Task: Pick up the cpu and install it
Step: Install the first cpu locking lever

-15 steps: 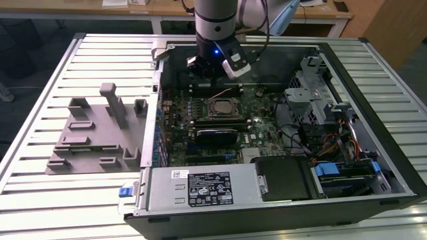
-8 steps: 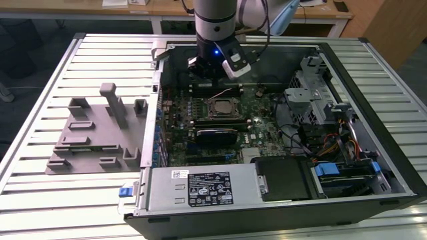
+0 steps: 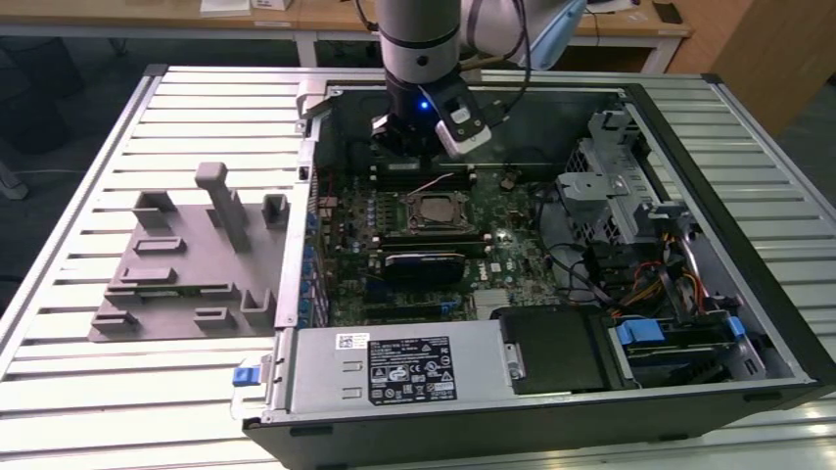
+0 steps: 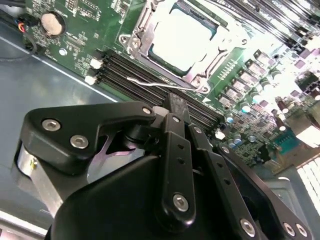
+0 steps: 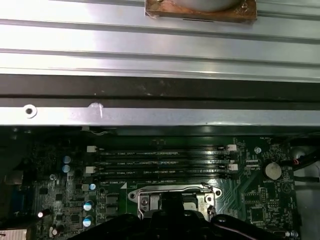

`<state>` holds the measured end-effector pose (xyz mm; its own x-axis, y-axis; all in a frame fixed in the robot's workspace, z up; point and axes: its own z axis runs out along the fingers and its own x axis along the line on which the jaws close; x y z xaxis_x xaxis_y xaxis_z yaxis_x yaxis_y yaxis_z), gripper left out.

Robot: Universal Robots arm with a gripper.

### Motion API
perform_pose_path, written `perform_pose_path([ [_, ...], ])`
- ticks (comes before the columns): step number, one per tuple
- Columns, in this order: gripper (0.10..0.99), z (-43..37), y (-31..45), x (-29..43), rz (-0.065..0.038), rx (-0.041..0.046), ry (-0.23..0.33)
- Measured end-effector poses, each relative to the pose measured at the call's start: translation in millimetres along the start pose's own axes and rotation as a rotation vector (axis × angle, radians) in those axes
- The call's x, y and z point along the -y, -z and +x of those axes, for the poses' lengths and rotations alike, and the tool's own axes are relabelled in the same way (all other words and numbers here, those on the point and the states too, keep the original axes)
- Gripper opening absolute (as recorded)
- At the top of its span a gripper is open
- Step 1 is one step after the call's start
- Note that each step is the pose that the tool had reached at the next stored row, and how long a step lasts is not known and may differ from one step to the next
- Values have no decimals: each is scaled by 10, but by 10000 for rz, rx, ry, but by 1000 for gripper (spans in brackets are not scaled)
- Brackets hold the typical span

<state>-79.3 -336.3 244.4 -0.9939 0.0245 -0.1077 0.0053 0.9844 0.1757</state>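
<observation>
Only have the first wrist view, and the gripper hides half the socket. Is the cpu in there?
Observer: Yes. In the second wrist view the cpu lies inside the socket frame, silvery top up.
Operator: Where's the gripper relative to the case?
Observer: In the exterior view the gripper hangs inside the open case, on the socket's far side from the camera.
Operator: And the tray?
Observer: The grey tray sits on the slatted table, outside the case on the exterior view's left.
</observation>
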Motion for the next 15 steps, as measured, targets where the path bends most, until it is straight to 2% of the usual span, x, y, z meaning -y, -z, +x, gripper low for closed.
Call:
perform_pose_path([
  [2,106,1,-14,5,7,76,-76],
  [7,106,6,-69,15,55,171,-502],
  [15,106,-48,-125,12,96,239,-876],
])
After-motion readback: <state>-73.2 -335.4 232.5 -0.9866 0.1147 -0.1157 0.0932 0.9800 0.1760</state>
